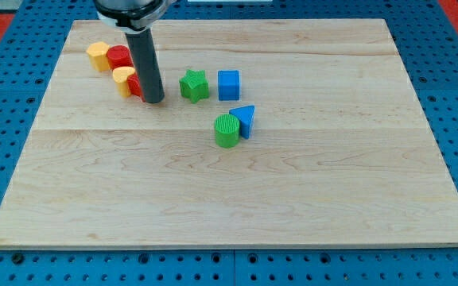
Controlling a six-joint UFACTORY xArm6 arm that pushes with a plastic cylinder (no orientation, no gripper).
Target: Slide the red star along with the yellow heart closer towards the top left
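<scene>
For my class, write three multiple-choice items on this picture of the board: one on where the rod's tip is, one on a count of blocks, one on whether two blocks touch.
1. Where is my tip?
A. At the right side of the lower red block
B. Beside the green cylinder
C. At the board's bottom edge

2. How many blue blocks are there?
A. One
B. Two
C. Three

3. How do the green cylinder and the blue triangle stand?
A. Far apart
B. One on top of the other
C. Side by side, touching

Key:
1 A, the rod ends right against that red block, which sits beside the lower yellow block.
2 B, only the blue cube and the blue triangle are blue.
3 C, no gap shows between them.
</scene>
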